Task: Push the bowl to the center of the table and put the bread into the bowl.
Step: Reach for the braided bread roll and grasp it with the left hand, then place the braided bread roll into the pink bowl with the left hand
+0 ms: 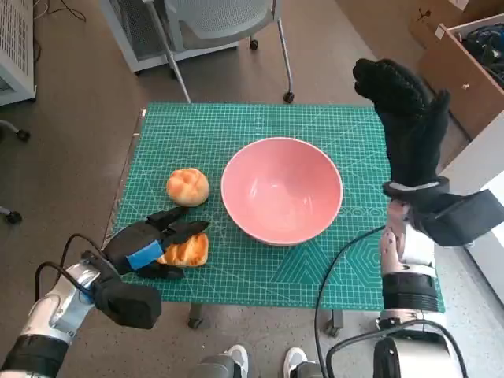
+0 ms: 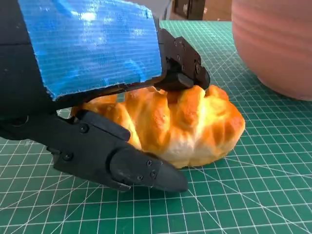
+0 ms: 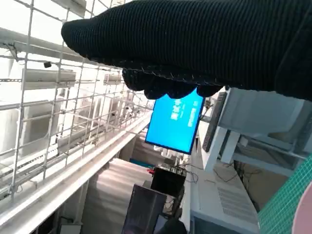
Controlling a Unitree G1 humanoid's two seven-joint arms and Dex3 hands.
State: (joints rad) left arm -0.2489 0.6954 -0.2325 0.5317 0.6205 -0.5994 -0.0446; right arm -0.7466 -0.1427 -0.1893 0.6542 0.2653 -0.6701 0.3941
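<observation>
The big pink round bowl (image 1: 282, 190) sits near the middle of the green cutting mat (image 1: 236, 126) that covers the small table. So the push part looks done, and the bread part comes next.

The black left hand with blue tape on its back (image 1: 151, 246) is down on the mat, at the near left corner. Its fingers (image 2: 124, 163) are wrapped around a golden, lumpy bread loaf (image 2: 183, 122). One finger lies beside the near side of the loaf and the others are at its far side. The loaf rests on the mat. It is not lifted yet.

The thing that matters most is where the bowl lies from this hand. The bowl is just beside the loaf, on the far right of it, toward the middle of the mat. The loaf's long side points toward the bowl too. So the left hand probably needs to go up, over the rim, and then let go.

A second round golden bun (image 1: 187, 187) sits near the bowl's left side, not touched.

The right hand in the black knitted glove (image 1: 405, 126) is raised high above the right edge of the mat. Its fingers are stretched out and it holds nothing. It is much farther from the bread than the left hand.
</observation>
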